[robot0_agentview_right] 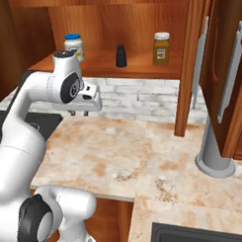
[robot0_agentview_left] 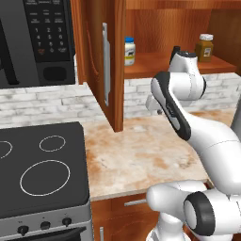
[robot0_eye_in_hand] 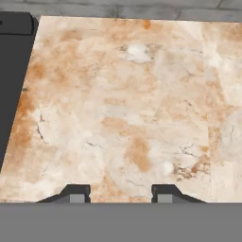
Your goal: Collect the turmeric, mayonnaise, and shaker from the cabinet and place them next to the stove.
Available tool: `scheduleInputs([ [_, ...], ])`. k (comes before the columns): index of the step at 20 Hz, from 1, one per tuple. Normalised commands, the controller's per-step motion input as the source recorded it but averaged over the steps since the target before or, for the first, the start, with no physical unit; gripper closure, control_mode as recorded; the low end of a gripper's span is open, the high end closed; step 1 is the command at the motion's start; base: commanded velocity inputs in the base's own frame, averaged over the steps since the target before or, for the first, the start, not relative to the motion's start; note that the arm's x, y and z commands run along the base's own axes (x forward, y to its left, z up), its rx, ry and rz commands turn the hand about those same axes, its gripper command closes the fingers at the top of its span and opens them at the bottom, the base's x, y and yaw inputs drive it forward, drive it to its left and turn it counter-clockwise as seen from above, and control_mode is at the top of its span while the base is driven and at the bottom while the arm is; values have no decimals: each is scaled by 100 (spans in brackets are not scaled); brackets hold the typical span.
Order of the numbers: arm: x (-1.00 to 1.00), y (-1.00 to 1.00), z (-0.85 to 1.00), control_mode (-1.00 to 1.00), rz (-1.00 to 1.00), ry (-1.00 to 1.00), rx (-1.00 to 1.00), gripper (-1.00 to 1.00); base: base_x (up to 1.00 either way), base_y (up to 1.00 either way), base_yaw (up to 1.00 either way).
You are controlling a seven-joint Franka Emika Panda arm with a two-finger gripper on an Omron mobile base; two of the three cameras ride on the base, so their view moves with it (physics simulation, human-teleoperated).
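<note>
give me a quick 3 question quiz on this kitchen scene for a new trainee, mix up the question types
1. True or false: the mayonnaise, shaker and turmeric all stand on the cabinet shelf.
2. Seen in the right base view, which item stands in the middle of the three? A) mayonnaise B) shaker C) turmeric
3. Fill in: the gripper holds ____ and hangs above the bare counter beside the stove.

Key: 1 true; 2 B; 3 nothing.
</note>
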Motion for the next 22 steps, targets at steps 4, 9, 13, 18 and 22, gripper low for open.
scheduleInputs([
  [4, -19, 0, 0, -100, 0, -5, 0, -100, 0, 0, 0],
  [9, -55, -45, 5, -100, -5, -23, 0, -100, 0, 0, 0],
  [13, -13, -73, 50, -100, -11, -29, 0, -100, 0, 0, 0],
  [18, 8, -48, 64, -100, -10, -25, 0, -100, 0, 0, 0],
  [22, 20, -38, 35, -100, -8, -24, 0, -100, 0, 0, 0],
])
